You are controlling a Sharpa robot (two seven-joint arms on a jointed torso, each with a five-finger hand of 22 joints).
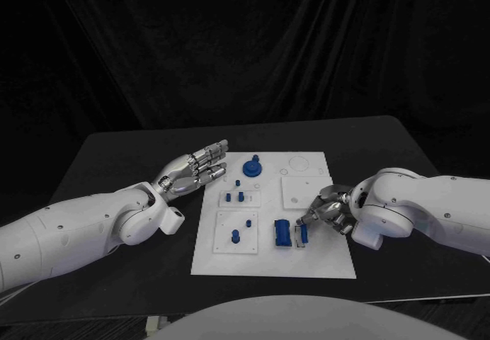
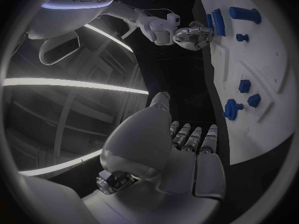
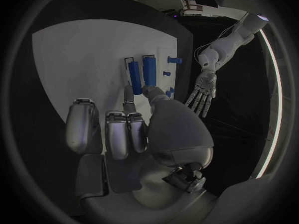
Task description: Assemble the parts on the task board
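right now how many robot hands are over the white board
1. The right hand is over the task board at its right edge, fingers by a blue part. The left hand hangs open just off the board's left edge.

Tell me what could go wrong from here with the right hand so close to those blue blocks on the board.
1. The right hand has its fingertips at the blue blocks; a sideways nudge could shift them.
2. It seems to hold one of them, but a lift might come up empty.
3. The left hand hovers open by the task board; a sweep inward could knock the round blue part.
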